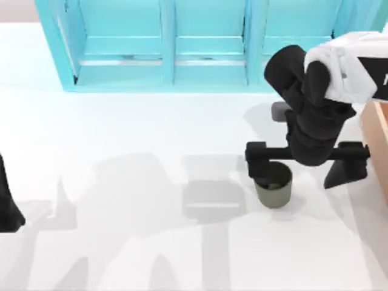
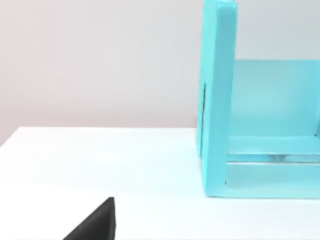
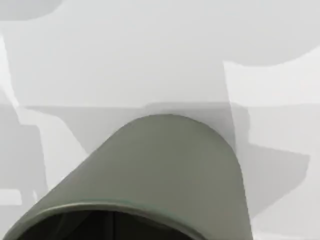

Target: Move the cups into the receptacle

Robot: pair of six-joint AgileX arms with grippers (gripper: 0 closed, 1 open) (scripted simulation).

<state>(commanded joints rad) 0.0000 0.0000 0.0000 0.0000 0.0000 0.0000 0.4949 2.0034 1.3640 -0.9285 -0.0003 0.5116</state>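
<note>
Right now the right gripper (image 1: 285, 159) hangs directly over the olive-grey cup (image 1: 273, 187), which stands upright on the white table (image 1: 133, 182) toward the right side, in front of the light-blue shelf unit (image 1: 182, 42). The gripper's black crossbar spans wider than the cup, and the jaws are apart, not yet closed on the rim, with the fingers visible at the bar's ends. To my eye the step in hand is the grasp, or the moment just around it. To do it well, I would want the fingers to straddle one wall of the cup squarely, come down far enough for a firm hold, and close without nudging it sideways, since a light tumbler looks easy to tip or skid on that smooth surface. After that, a clean vertical lift should come before any sideways travel toward the tan wooden box (image 1: 377, 139), whose edge sits at the far right, just beside the arm. The cup itself is a plain handleless tumbler, matte olive-grey, with straight sides and a dark, seemingly empty interior; in the right wrist view the olive-grey cup (image 3: 165, 170) sits very close under the camera, with its rim nearest. The left gripper (image 1: 7, 200) sits parked at the table's left edge, and I cannot tell its jaw state.
</note>
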